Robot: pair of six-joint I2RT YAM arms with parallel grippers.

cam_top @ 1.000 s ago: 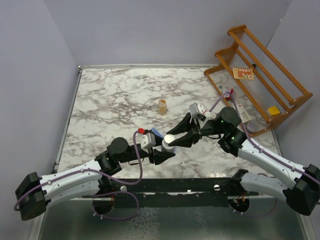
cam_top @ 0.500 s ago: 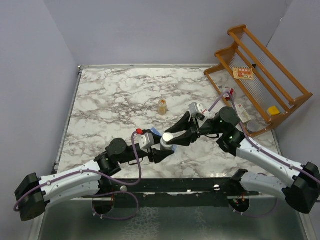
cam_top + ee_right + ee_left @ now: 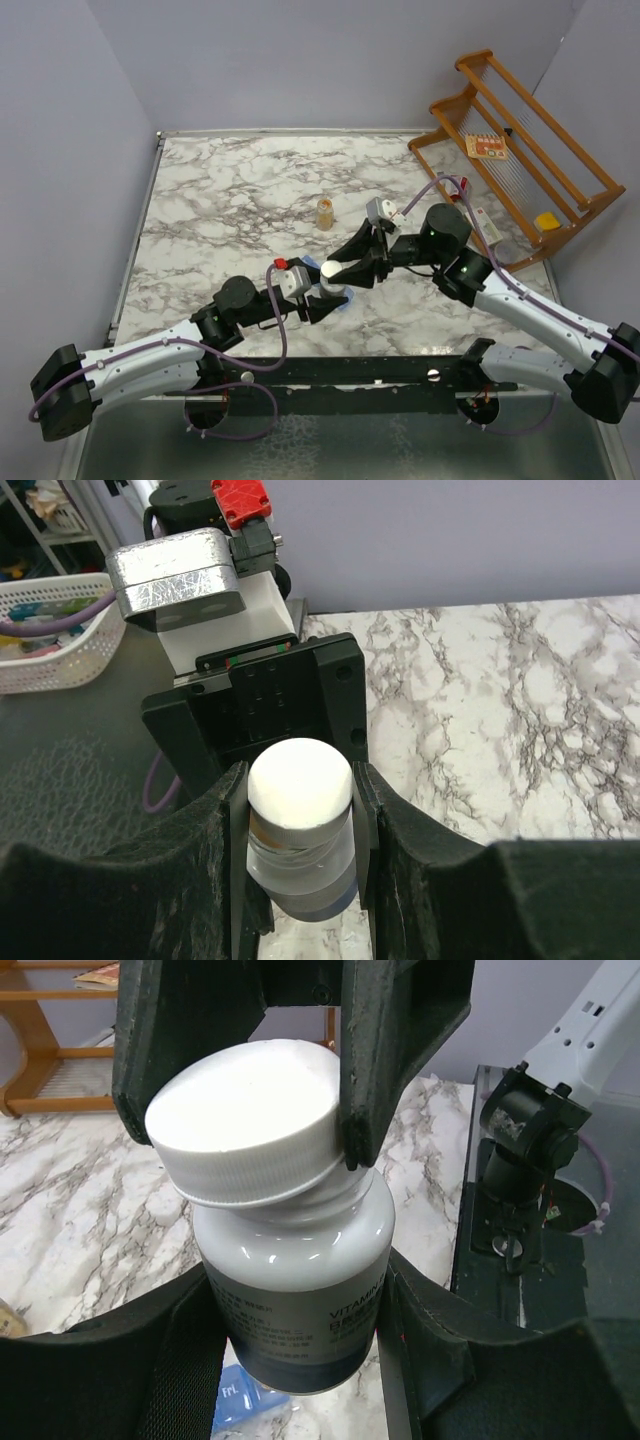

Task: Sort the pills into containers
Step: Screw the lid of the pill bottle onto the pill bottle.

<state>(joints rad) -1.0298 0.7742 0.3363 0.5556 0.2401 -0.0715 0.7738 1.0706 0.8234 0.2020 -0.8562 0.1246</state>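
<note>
left gripper [image 3: 297, 1335] clamped on bottle [image 3: 290, 1260] body | right gripper [image 3: 300, 780] clamped on white cap [image 3: 245, 1120] atop the bottle, across its axis | containers [image 3: 235, 1405] just beneath the bottle

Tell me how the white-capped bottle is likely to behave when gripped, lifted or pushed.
The bottle looks like rigid plastic; its glossy wall may slip under a light grip. Its white cap sits tilted, seemingly loosened, so lifting by the cap could pull it off. Round-bodied, it would probably roll if laid sideways.
</note>
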